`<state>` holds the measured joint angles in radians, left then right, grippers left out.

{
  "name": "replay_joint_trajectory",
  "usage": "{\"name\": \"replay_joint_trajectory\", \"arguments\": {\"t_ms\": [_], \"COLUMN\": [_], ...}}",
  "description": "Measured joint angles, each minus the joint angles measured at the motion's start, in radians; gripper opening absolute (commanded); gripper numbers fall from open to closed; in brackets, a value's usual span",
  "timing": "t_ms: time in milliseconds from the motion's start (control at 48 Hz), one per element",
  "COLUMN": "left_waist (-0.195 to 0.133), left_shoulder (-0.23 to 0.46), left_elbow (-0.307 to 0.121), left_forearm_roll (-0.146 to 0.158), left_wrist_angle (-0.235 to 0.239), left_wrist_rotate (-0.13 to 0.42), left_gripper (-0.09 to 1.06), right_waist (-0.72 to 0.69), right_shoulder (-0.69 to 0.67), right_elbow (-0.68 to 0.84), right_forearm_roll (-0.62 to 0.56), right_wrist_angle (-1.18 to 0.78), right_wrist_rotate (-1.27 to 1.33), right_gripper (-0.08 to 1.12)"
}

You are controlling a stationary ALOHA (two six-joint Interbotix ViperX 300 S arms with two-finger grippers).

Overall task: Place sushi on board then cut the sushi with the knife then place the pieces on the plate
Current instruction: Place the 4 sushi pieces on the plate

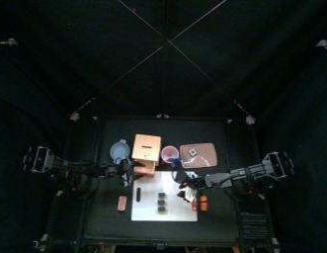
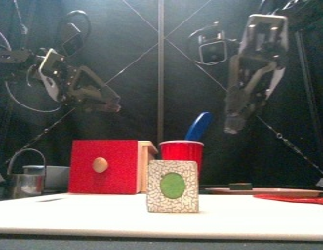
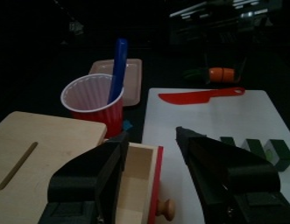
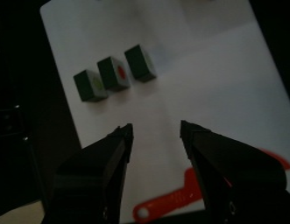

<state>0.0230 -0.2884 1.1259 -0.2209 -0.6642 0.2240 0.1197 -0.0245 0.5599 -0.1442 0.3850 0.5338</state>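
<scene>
Your left hand [image 3: 153, 144] is hanging over the wooden box [image 3: 47, 144] at the back left of the bench [image 1: 93, 212]. Its jaws are standing wide apart and gripping nothing, with the red drawer front showing between them. Just beside the box the red cup [image 3: 95, 94] is standing upright and carrying the blue knife [image 3: 121, 57], whose handle is leaning out over the rim. The pink tray [image 1: 199, 153] is lying to the right of the cup, toward the back right.

Your right hand [image 4: 157, 131] is hovering above the white board [image 4: 182, 52], also spread open and empty, clear of everything below it. The sushi [image 4: 116, 73] is sitting on the board as three dark green blocks in a short row, well apart from those jaws. They are lying close side by side, though you probably cannot judge from here whether they are touching. In the front view its speckled end with a green centre is facing the bench's front edge.

The red knife [image 3: 200, 94] is lying flat on the board near its right edge, away from the sushi. A small orange and green toy [image 3: 223, 73] is resting just off the board's edge. The blue-grey bowl [image 1: 117, 151] is sitting left of the box.
</scene>
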Motion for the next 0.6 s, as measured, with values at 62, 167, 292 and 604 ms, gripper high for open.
{"name": "replay_joint_trajectory", "arguments": {"t_ms": [62,167,292,604], "left_waist": [0.000,0.000,0.000,0.002], "left_shoulder": [-0.002,-0.002,-0.002,0.000], "left_elbow": [0.000,0.006,0.015,0.020], "left_forearm_roll": [-0.002,-0.002,-0.002,-0.008], "left_wrist_angle": [0.002,0.003,0.003,0.003], "left_wrist_rotate": [0.000,0.000,0.000,0.000], "left_gripper": [0.84,0.84,0.84,0.84], "right_waist": [0.011,0.021,0.021,0.032], "right_shoulder": [0.075,0.155,0.201,0.224], "right_elbow": [-0.078,-0.172,-0.219,-0.222], "right_forearm_roll": [-0.064,-0.117,-0.127,-0.080], "right_wrist_angle": [0.055,0.146,0.170,0.166], "right_wrist_rotate": [-0.005,-0.009,-0.009,-0.009], "right_gripper": [0.83,0.83,0.83,0.83]}}
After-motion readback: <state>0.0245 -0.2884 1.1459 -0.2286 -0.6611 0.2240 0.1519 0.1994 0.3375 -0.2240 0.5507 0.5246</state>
